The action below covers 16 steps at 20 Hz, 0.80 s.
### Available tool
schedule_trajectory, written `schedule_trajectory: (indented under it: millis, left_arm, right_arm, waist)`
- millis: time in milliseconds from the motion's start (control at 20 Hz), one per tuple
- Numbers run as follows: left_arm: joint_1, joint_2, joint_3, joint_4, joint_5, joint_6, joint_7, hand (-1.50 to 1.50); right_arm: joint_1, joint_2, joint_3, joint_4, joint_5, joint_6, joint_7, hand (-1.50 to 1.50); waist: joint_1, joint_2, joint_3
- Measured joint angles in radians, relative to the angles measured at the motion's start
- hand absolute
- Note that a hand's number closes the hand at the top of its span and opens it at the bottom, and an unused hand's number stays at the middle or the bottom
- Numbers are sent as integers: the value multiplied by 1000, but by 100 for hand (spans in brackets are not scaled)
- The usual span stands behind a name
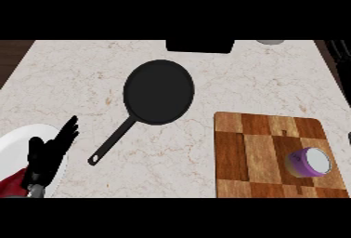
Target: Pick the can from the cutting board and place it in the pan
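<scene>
Left hand [45, 155] released, fingers straight, holding nothing, over white plate [14, 142] at lower-left edge. Purple can [310, 162] on cutting board [250, 139], near board's right edge. Pan [158, 91] well apart, up-left, its handle slanting toward hand. Bare counter [82, 79] between pan and board.

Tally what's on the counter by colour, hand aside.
Black: 2, pan and block at far edge
Brown: 1, board
Purple: 1, can on the board
White: 1, plate
Red: 1, lump by plate
Grey: 1, disc at far edge
Total: 7
</scene>
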Motion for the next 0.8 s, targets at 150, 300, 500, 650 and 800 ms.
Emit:
schedule_trajectory:
  millis: [150,300,500,650,800]
  left_arm:
    - [-19,14,37,12,-13,28,11,0]
    - [-50,51,79,17,-45,87,39,0]
    - [-39,67,105,29,-49,114,53,0]
    - [-41,75,122,34,-53,135,67,0]
    - [-69,79,128,41,-64,136,99,0]
  right_arm:
    - [13,4,-3,-11,-64,66,9,-150]
    - [66,18,-2,10,-170,183,-16,-150]
    - [123,-66,-89,43,-34,83,-41,150]
    - [229,25,-183,93,-101,14,-96,-150]
    - [371,58,-241,91,-129,74,-230,-150]
  waist:
    - [-17,7,12]
    - [-27,12,19]
    - [-79,8,20]
    - [-86,11,25]
    - [-72,12,25]
